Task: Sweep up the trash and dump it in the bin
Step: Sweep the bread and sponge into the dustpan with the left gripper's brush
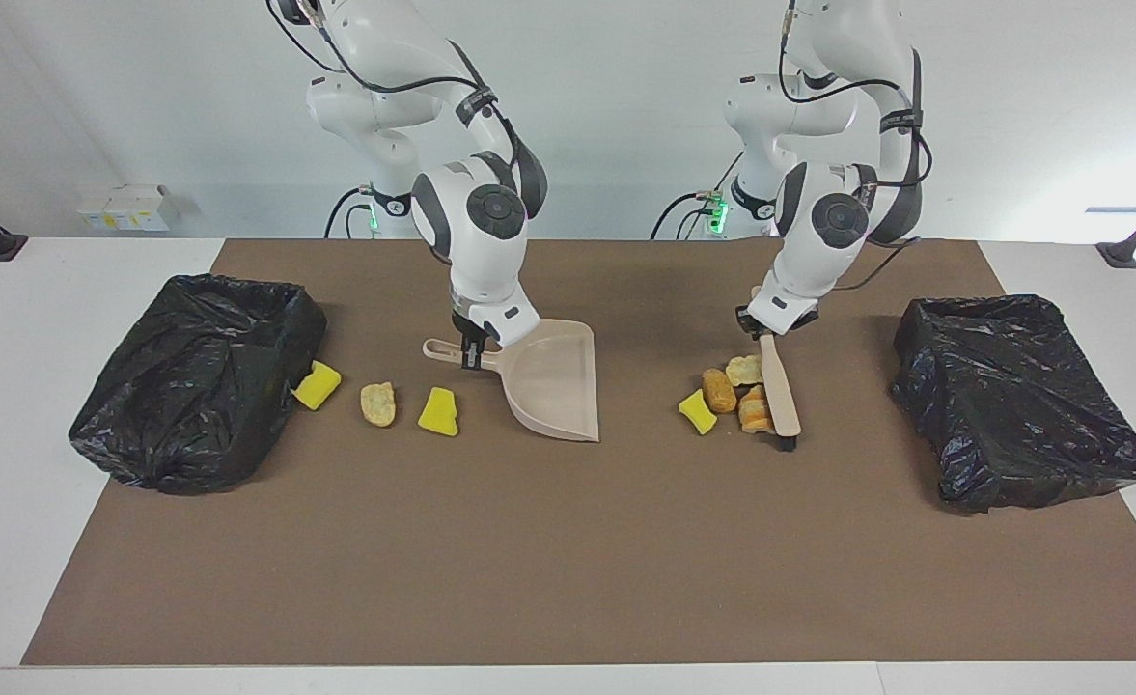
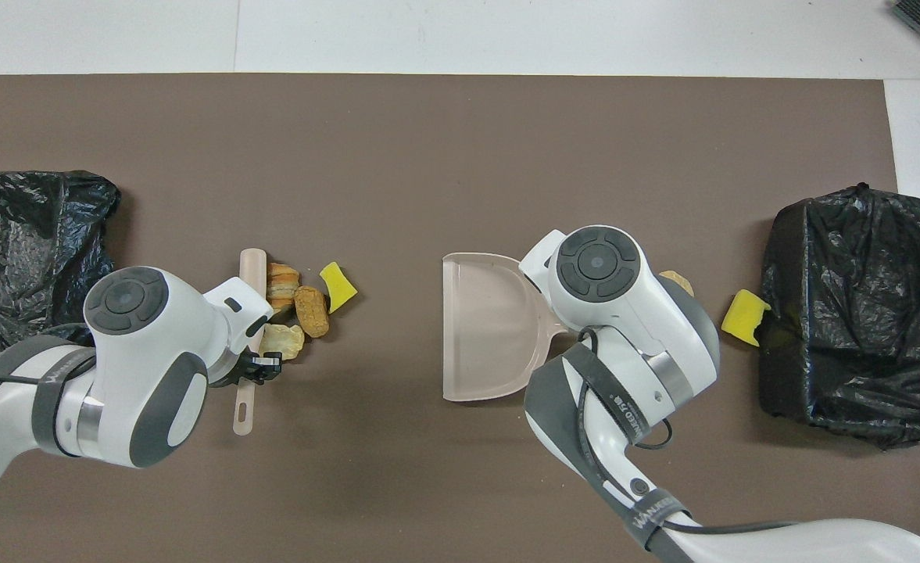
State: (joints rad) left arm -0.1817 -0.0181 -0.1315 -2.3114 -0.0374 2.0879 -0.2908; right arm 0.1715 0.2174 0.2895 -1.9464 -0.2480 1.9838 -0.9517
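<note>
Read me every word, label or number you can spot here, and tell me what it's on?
"WANU...": white lettering on the lower strap round the right arm; the rest is blurred.
Upper strap on that arm: white print, too small to read.
Left arm's strap: print, unreadable.
White box at the table's edge: yellow labels, unreadable.
Dustpan, brush, bin bags: no writing seen.

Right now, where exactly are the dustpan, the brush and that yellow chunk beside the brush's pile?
dustpan (image 1: 553, 386), facing view, middle of its scoop
brush (image 1: 778, 382), facing view, wooden back
yellow chunk (image 1: 697, 412), facing view, its top face
</note>
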